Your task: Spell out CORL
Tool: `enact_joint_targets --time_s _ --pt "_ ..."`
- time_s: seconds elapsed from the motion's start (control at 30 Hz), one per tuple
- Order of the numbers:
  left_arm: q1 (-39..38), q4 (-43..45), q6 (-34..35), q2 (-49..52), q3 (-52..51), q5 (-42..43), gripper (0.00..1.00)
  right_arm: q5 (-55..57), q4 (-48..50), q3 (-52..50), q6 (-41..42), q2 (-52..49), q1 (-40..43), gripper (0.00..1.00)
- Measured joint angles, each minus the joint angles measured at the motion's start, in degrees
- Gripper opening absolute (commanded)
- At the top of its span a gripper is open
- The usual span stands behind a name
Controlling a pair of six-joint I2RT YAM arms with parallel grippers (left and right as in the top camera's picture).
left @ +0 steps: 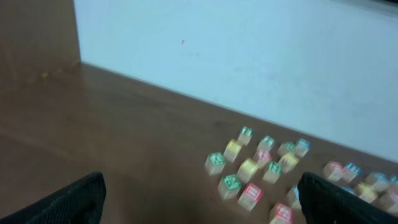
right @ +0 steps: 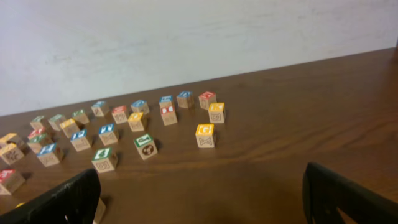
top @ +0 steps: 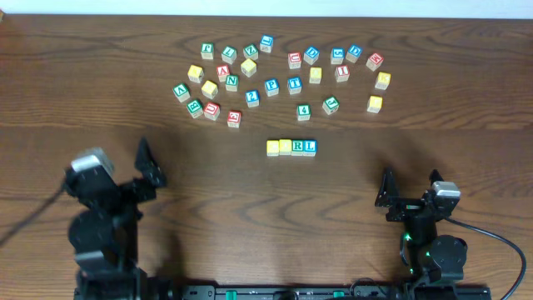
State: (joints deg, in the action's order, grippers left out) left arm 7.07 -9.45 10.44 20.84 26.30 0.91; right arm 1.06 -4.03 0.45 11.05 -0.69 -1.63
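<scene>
A row of wooden letter blocks (top: 291, 147) lies at the table's middle: two yellow-topped blocks on the left, whose letters I cannot read, then R (top: 299, 147) and L (top: 311, 147). Several loose letter blocks (top: 275, 71) are scattered behind it; they also show in the left wrist view (left: 249, 168) and in the right wrist view (right: 146, 146). My left gripper (top: 150, 162) is open and empty at the front left, raised and apart from the row. My right gripper (top: 408, 187) is open and empty at the front right.
A pale wall (right: 186, 37) stands behind the table's far edge. Bare brown wood (top: 250, 208) lies between the two arms in front of the row. A black cable (top: 500, 242) runs from the right arm's wrist.
</scene>
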Motion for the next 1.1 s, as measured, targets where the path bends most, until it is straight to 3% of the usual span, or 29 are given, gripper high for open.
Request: enact_joint_targets --time_s 0.27,0.43,1.1 --pt "0.35 7.10 -2.12 -15.56 -17.00 0.00 0.97 -0.02 -0.04 0.00 0.00 0.00 0.00 0.99" --pt "0.35 10.16 -4.74 -20.11 -23.15 0.00 0.97 -0.02 -0.02 0.00 0.00 0.00 0.00 0.99" --pt "0.35 8.13 -9.03 -20.24 -25.46 0.22 0.97 -0.02 -0.02 0.00 0.00 0.00 0.00 0.99"
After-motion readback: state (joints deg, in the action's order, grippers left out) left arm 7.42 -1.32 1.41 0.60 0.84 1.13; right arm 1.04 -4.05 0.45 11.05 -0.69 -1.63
